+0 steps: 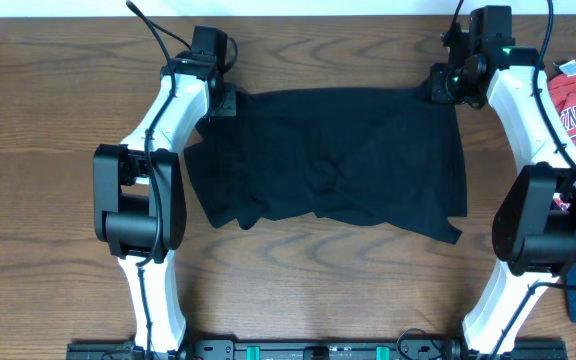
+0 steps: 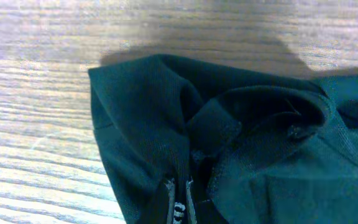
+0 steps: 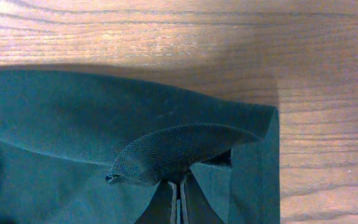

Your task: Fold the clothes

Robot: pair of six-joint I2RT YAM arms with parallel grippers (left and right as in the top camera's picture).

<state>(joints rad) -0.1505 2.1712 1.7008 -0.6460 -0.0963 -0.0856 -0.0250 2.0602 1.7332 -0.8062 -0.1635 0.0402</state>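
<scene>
the left jaws and the right jaws are both pinched tight on the black t-shirt (image 1: 328,160), one at each far corner. the cloth lies spread between them and in front of them on the bench (image 1: 58,60), probably gripped this way to pull it flat for folding.

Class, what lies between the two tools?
The black T-shirt, its far edge running from left tool to right tool; the overhead view shows it.
</scene>
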